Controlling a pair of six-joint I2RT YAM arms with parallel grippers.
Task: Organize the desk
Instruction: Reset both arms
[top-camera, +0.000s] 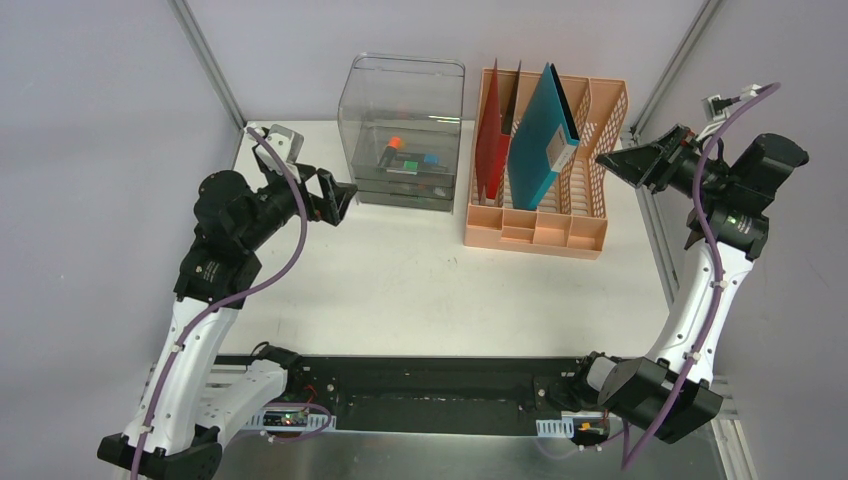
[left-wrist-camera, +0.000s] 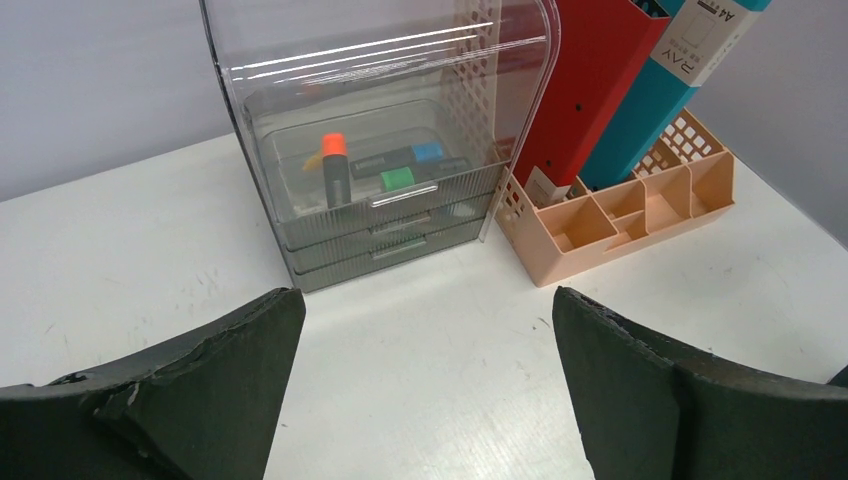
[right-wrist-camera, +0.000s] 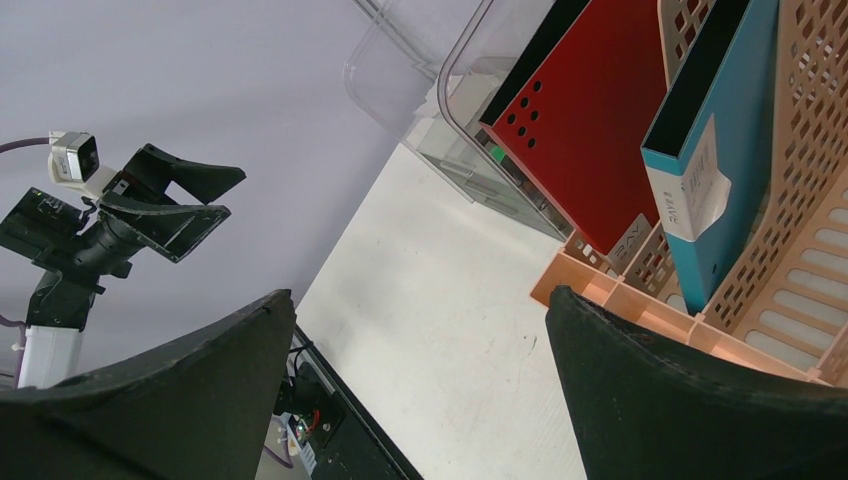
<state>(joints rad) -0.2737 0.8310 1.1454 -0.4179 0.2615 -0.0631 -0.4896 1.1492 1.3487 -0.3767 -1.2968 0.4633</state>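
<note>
At the near edge, 2 white-and-black robot arms rise from a black base rail onto the desk, a flat white rectangular tabletop hemmed by aluminium rails and grey walls that fills the middle of the overhead view. The left gripper, on the desk's left side, hangs above the surface with its black jaws spread wide and nothing between them, facing the drawer box just beside it. The right gripper, raised at the right edge, is likewise spread apart and holds nothing, close to the rack's right wall. Toward the far wall stand 2 organisers, side by side. On the left is a clear plastic drawer box with a rounded top, and its upper drawer holds an orange-capped marker, a green-capped marker and a blue-capped marker. On the right is a peach plastic lattice file rack, with a red folder and a teal folder standing upright in its slots.
</note>
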